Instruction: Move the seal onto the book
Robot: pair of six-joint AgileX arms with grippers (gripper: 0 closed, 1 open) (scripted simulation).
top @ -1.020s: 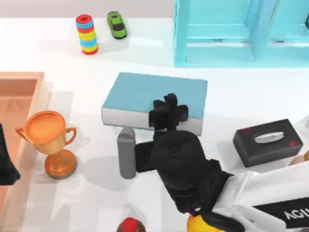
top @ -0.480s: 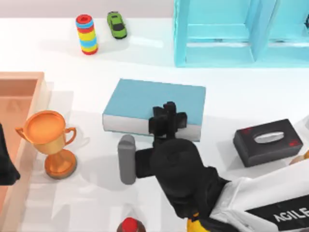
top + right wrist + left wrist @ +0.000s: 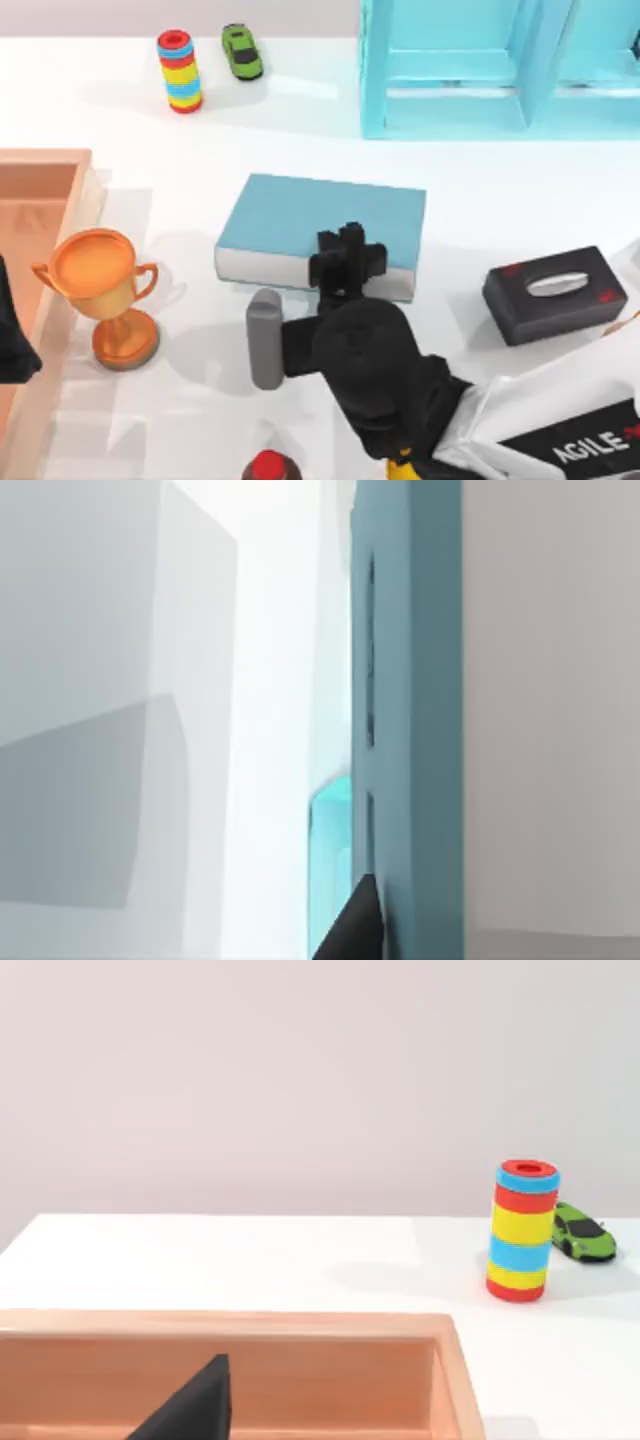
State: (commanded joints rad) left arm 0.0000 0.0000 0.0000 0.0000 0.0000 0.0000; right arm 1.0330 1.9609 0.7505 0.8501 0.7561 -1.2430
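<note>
Our right pincer (image 3: 347,262) hung over the near edge of the book (image 3: 300,215), whose teal cover ran away from it towards the far side. We could not tell whether the pincer was wide, narrow or holding anything, as the wrist covered it from above. Nor could we tell where the seal was; we judged that it might be under the pincer.

We reckoned the seal to be small, stiff and light, with a rounded top that could slip. It is best taken across its straight body and kept upright. The book looked flat and firm, a broad place to land.

On the right arm we read "AGILE" (image 3: 590,445). The red marks on the tissue box (image 3: 555,292), right of the pincer, were unreadable.

Our left arm (image 3: 10,340) sat parked far to the pincer's left.
</note>
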